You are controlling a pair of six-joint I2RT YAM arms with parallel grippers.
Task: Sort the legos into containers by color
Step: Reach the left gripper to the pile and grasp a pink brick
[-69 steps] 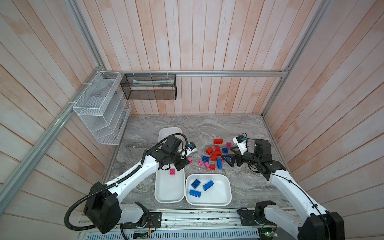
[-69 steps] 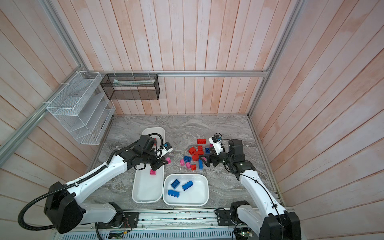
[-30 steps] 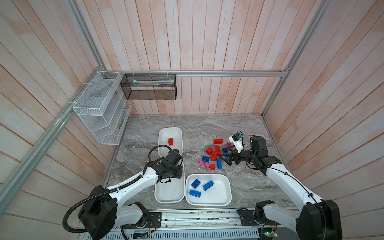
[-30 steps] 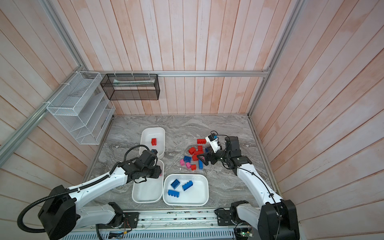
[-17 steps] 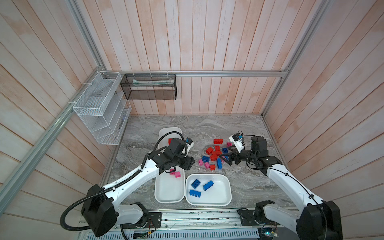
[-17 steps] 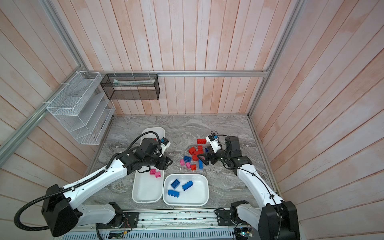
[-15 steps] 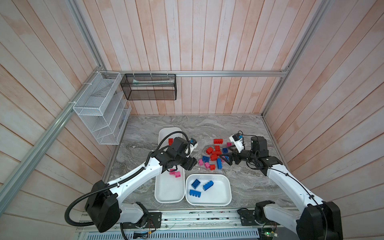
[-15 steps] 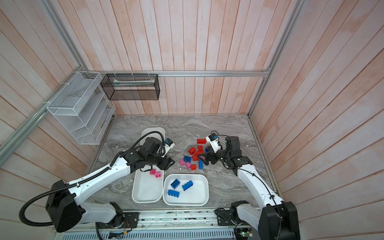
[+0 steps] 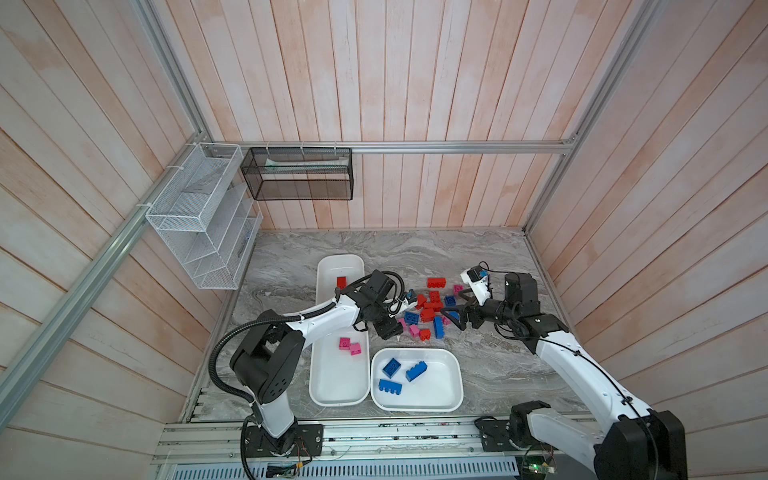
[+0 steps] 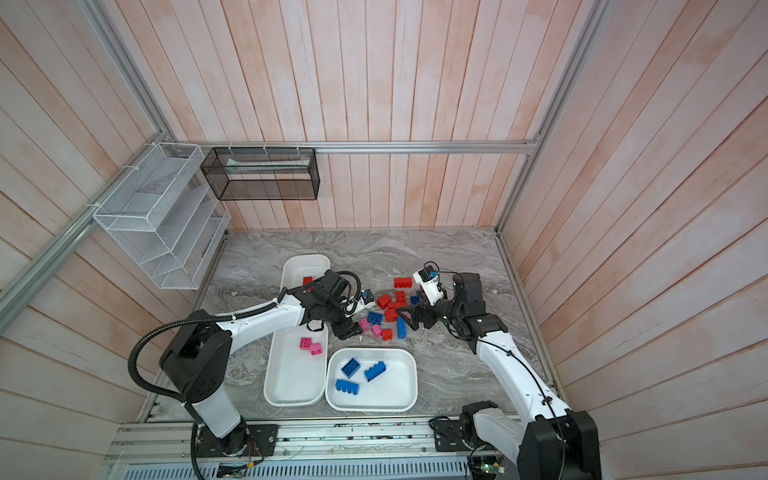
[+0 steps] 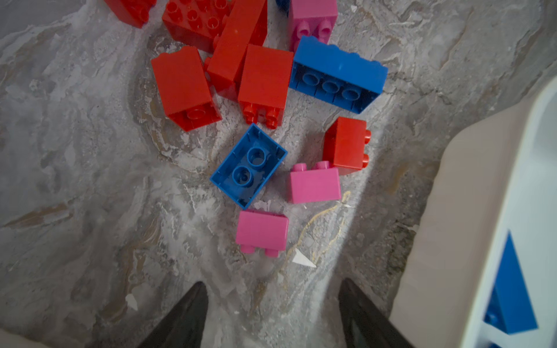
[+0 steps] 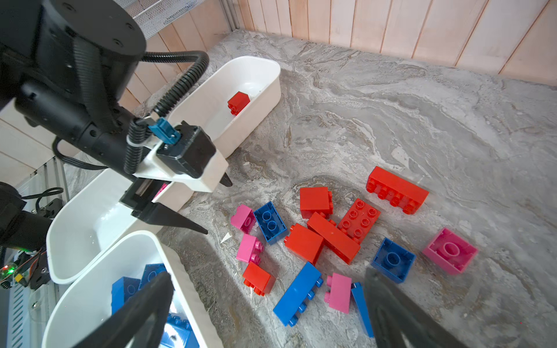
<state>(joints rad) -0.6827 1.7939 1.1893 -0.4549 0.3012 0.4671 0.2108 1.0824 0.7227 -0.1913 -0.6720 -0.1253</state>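
Note:
Loose red, blue and pink legos lie piled on the marble table between my two grippers. Three white containers stand left and in front of the pile. The back one holds a red brick. The front left one holds two pink bricks. The front right one holds three blue bricks. My left gripper is open and empty at the pile's left edge, just short of a pink brick. My right gripper hangs wide open over the pile's right side, holding nothing.
A white wire rack and a black mesh basket hang on the walls at the back left. Wooden walls close in three sides. A metal rail runs along the front. A small white scrap lies by the pink brick.
My left gripper opened over the front left container, leaving a second pink brick there, then swung right to the pile's edge. The right arm has hardly moved.

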